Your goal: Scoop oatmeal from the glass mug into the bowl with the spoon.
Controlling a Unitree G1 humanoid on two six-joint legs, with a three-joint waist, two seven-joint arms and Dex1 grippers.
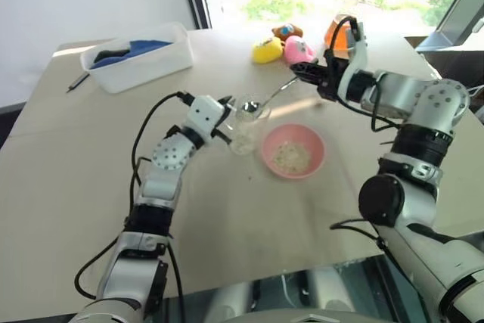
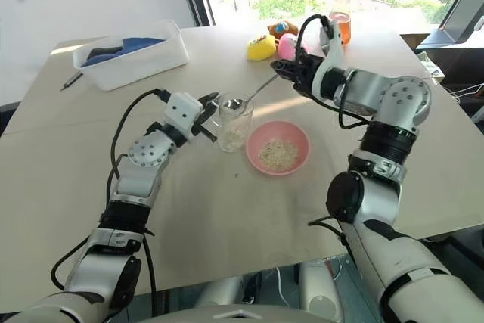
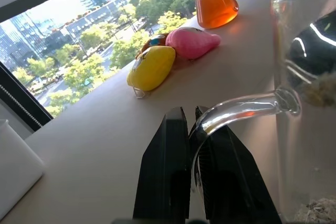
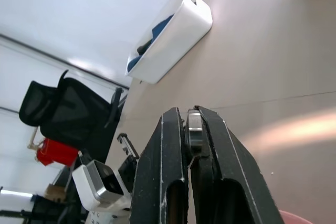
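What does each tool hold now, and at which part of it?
The left tool is shut on the glass mug at its handle. The right tool is shut on the spoon at the end of its handle.

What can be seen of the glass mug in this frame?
The glass mug is small, clear and colourless, standing upright on the table beside the pink bowl. The left gripper is shut on its curved side handle. A little oatmeal lies at its bottom. The spoon, held by the right gripper, has its head inside the mug, below the rim.
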